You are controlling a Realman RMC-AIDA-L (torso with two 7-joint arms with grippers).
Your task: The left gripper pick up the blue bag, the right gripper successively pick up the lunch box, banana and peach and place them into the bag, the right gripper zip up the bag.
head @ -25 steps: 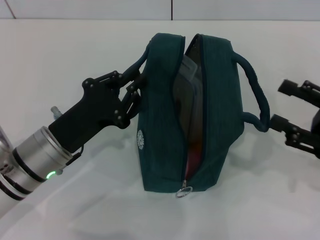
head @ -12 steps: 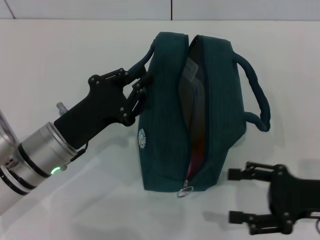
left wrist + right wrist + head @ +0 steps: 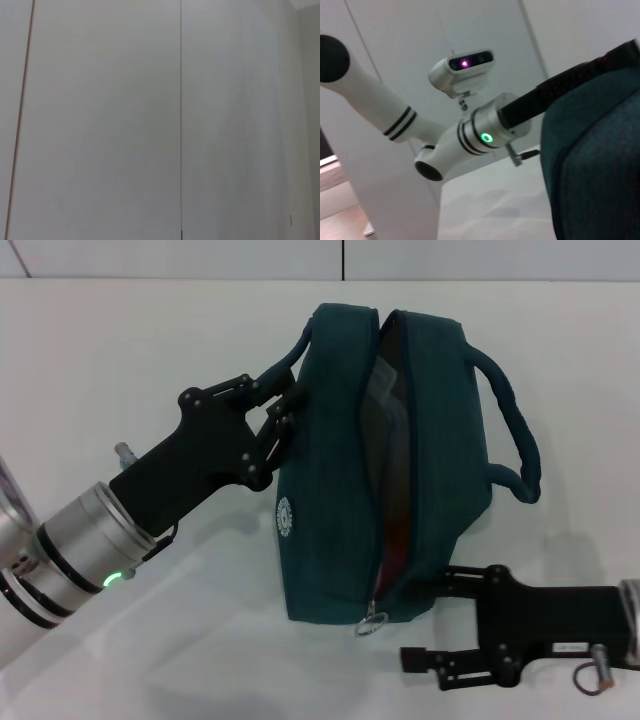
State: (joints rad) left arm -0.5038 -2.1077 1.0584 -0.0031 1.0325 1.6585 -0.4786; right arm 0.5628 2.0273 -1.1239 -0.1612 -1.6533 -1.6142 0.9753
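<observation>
The blue bag (image 3: 400,460) lies on the white table with its zip open along the top; its fabric also fills the edge of the right wrist view (image 3: 600,160). My left gripper (image 3: 280,415) is shut on the bag's left handle. The right gripper (image 3: 425,618) is open at the bag's near end, just right of the zip pull ring (image 3: 369,622), its upper finger against the fabric. In the opening a pale lid-like surface (image 3: 378,380) shows, possibly the lunch box, with something reddish (image 3: 385,540) lower down. Banana and peach are hidden.
The bag's right handle (image 3: 510,430) arches free over the table (image 3: 120,340). The left arm (image 3: 485,135) and its wrist camera (image 3: 465,65) appear in the right wrist view. Only a pale wall shows in the left wrist view.
The right gripper has swung from beside the bag's right handle down to its near end, reaching toward the zip pull. The left gripper shifted slightly, still holding the handle.
</observation>
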